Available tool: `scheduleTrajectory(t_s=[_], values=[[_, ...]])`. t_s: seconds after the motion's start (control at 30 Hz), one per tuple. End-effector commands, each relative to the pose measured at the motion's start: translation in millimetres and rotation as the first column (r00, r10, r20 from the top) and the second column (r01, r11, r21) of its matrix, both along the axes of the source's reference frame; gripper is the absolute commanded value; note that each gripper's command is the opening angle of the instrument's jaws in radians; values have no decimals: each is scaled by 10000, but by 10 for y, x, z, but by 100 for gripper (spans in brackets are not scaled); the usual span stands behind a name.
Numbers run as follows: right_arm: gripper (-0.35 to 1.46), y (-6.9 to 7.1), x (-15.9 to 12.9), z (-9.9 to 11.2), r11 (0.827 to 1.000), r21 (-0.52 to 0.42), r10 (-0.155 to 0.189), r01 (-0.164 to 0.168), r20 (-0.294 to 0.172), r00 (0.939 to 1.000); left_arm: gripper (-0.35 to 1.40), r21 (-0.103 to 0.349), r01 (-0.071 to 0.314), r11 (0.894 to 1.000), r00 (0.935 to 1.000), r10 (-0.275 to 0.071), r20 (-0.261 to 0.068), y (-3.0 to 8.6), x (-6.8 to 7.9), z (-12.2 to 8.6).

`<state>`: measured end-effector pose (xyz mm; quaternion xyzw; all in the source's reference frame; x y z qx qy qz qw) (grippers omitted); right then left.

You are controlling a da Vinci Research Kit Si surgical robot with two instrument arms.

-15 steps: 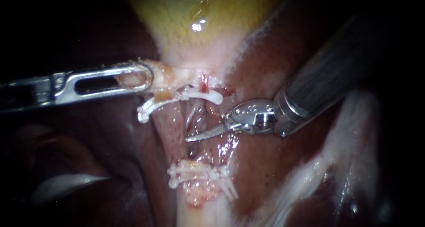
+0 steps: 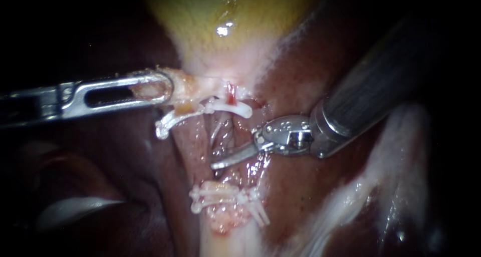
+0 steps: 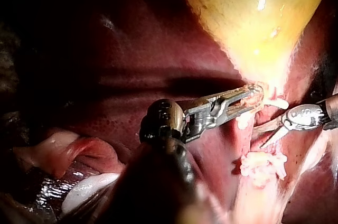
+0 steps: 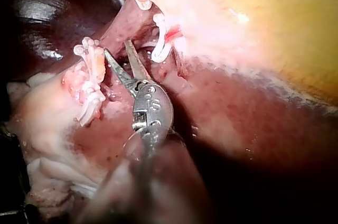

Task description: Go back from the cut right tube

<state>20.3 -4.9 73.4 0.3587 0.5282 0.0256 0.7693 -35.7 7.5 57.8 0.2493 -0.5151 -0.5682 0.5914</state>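
The right instrument (image 2: 216, 164) holds its two thin blades slightly parted and grips nothing; the right wrist view shows the gap. The blades lie in the opening between the two clip groups, tips pointing left. The cut right tube (image 2: 230, 92) shows as a red stump just on the far side, touching a white clip (image 2: 235, 108). Nearer, more clips (image 2: 223, 197) cross a pale stump (image 2: 225, 222). To the right of the blades, bare liver (image 2: 295, 187) lies open along the shaft. On the left, the left instrument (image 2: 165, 89) pinches pale tissue (image 2: 188, 86) at the neck of the gallbladder (image 2: 225, 16), apart from the blades.
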Motion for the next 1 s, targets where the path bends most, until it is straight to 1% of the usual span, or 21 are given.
scheduleTrajectory(t_s=[0.03, 0.13, 0.2, 0.33, 0.5, 0.57, 0.6, 0.63, 0.7, 0.77, 0.87, 1.0], values=[[104, -1, 0, 0, 10000, -13, 16, -16, 11, 10000, -35, -4, -6, 10000, 10000, 6, 6, 0, 0, 0], [123, -3, -2, -3, 9999, -46, 133, -133, 10, 9999, -35, -4, -6, 10000, 10000, 6, 7, 0, 0, 0], [128, -3, -4, -6, 9998, -40, 203, -203, -17, 9998, -35, -4, -8, 10000, 10000, 8, 7, 0, 0, 0], [131, 3, -8, -13, 9994, -67, 344, -344, 57, 9994, -35, -4, -11, 10000, 10000, 11, 10, 0, 1, 0], [131, 3, -10, -16, 9994, -50, 337, -337, 52, 9994, -35, -5, -11, 10000, 10000, 11, 10, 0, 1, 0], [131, 3, -12, -16, 9987, -144, 492, -490, 136, 9987, -35, -6, -12, 10000, 10000, 12, 10, 0, 1, 1], [133, 3, -14, -17, 9976, -239, 654, -648, 222, 9976, -35, -6, -12, 10000, 10000, 12, 10, 0, 1, 1], [136, 3, -17, -18, 9936, -465, 1050, -1029, 433, 9935, -35, -7, -12, 10000, 10000, 12, 10, 0, 1, 1], [143, 4, -21, -20, 9859, -703, 1572, -1521, 741, 9848, -35, -7, -12, 10000, 10000, 12, 10, 0, 1, 1], [143, 6, -29, -24, 9798, -1021, 1802, -1717, 812, 9803, -35, -8, -12, 10000, 10000, 12, 10, 0, 1, 1], [143, 5, -42, -32, 9705, -1418, 2092, -1950, 933, 9734, -35, -8, -13, 10000, 10000, 13, 11, 0, 1, 1], [143, 6, -61, -49, 9556, -2061, 2341, -2106, 966, 9674, -35, -8, -14, 10000, 10000, 14, 11, 0, 1, 1]])
